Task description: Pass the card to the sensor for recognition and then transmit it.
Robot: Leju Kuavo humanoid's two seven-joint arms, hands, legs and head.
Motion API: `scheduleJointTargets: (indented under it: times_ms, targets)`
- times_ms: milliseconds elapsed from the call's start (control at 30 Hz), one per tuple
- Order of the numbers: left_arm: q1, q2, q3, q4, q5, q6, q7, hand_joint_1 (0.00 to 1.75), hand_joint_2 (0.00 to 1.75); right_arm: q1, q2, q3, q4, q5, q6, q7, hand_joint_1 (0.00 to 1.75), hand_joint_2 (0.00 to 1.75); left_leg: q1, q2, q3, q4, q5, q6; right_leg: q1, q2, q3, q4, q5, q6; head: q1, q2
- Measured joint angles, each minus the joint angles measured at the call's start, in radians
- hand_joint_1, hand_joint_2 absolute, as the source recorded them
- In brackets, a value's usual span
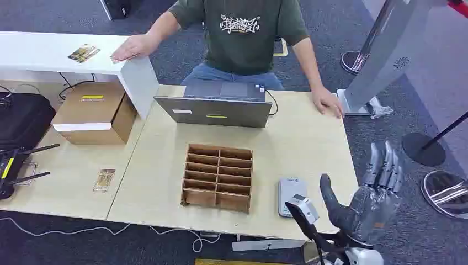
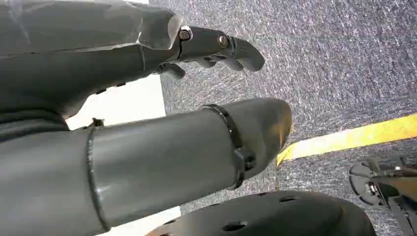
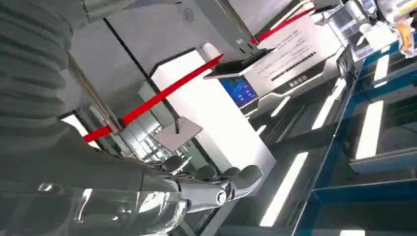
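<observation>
A small patterned card [image 1: 104, 179] lies flat on the left part of the wooden table [image 1: 309, 143]. The grey-white card sensor [image 1: 292, 196] lies near the table's front edge, to the right of the cardboard organizer [image 1: 217, 178]. My right hand [image 1: 375, 193] is raised beyond the table's front right corner, to the right of the sensor, with its fingers stretched upward and nothing in it. In the right wrist view the right hand [image 3: 162, 196] shows straight fingers against the room's ceiling. My left hand [image 2: 147, 123] hangs over the carpet, thumb apart from the fingers, holding nothing.
A person sits behind the table with one hand on its far right edge and the other on a white bench [image 1: 38, 49] that bears more cards [image 1: 84, 53]. A laptop [image 1: 221, 107] stands behind the organizer. A cardboard box [image 1: 94, 113] and a black bag [image 1: 22, 118] are at the left.
</observation>
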Motion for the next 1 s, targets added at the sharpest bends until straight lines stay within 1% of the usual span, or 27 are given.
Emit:
scheduleJointTargets:
  times_ms: [233, 500, 867, 1000]
  targets:
    - [0.000, -0.006, 0.000, 0.000, 0.000, 0.004, -0.009, 0.00, 0.00, 0.003, 0.000, -0.005, -0.008, 0.035, 0.000, 0.023, 0.00, 1.75, 0.000, 0.000, 0.000, 0.000, 0.000, 0.000, 0.000, 0.000, 0.000, 0.000, 0.000, 0.000, 0.000, 0.000]
    - [0.000, -0.014, 0.000, 0.000, 0.001, 0.008, -0.019, 0.00, 0.00, 0.007, 0.000, 0.003, -0.030, 0.085, 0.000, 0.067, 0.00, 1.75, 0.000, 0.000, 0.000, 0.000, 0.000, 0.000, 0.000, 0.000, 0.000, 0.000, 0.000, 0.000, 0.000, 0.000]
    - [0.000, -0.025, 0.000, 0.000, 0.009, 0.021, -0.027, 0.00, 0.00, 0.014, 0.001, 0.003, -0.042, 0.113, 0.000, 0.071, 0.00, 1.75, 0.000, 0.000, 0.000, 0.000, -0.001, 0.001, 0.000, 0.000, 0.000, 0.000, 0.000, 0.000, 0.000, 0.000]
    - [0.001, -0.028, 0.000, 0.000, 0.008, 0.021, -0.031, 0.00, 0.00, 0.017, 0.002, 0.003, -0.048, 0.064, 0.000, 0.053, 0.00, 1.75, 0.000, 0.000, 0.000, 0.000, -0.001, 0.001, 0.000, 0.000, 0.000, 0.000, 0.000, 0.000, 0.000, 0.000]
